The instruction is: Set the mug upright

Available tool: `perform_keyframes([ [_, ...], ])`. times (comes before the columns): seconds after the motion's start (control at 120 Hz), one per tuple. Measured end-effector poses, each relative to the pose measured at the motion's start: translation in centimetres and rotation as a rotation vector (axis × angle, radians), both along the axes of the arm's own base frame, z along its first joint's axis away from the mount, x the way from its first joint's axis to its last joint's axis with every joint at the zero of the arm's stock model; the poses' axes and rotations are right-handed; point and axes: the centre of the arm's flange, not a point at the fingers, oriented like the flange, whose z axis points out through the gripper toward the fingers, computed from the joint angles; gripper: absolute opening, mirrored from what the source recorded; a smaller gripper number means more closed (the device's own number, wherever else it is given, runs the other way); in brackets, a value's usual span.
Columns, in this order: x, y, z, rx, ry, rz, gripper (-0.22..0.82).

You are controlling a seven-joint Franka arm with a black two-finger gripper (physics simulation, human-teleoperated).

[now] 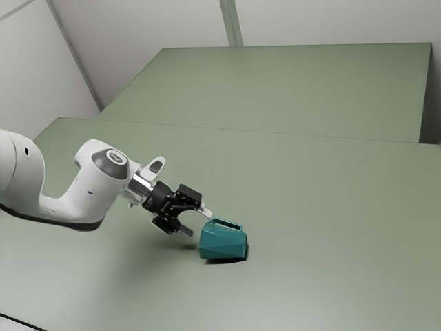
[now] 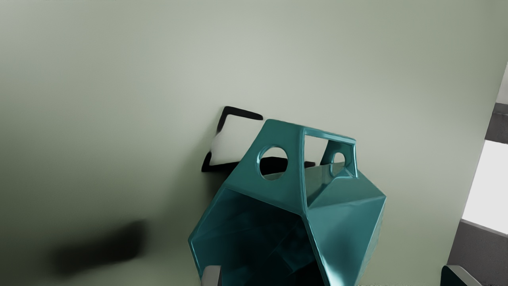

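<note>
Fingers apart near mug on table

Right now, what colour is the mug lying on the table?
Teal, seen best in the wrist view.

From my station I see a green table, a thin seam between it and another green surface behind. Pale walls rise beyond, one bearing a grey-green strip. Soft light brightens the table; past its edge, my wrist view catches a white patch.
</note>
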Motion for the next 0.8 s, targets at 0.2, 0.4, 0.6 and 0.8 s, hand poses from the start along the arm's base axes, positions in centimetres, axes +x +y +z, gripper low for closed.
perform_keyframes([
  [0.2,-0.3,-0.4,-1.2,-0.069,-0.044,-0.043,0.60],
  [0.4,-0.2,-1.3,-1.8,-0.114,-0.096,-0.063,0.60],
  [0.6,-0.4,-5.0,-2.2,-0.144,-0.135,-0.131,0.50],
  [0.8,-0.3,-6.5,-1.5,-0.143,-0.187,-0.191,0.04],
])
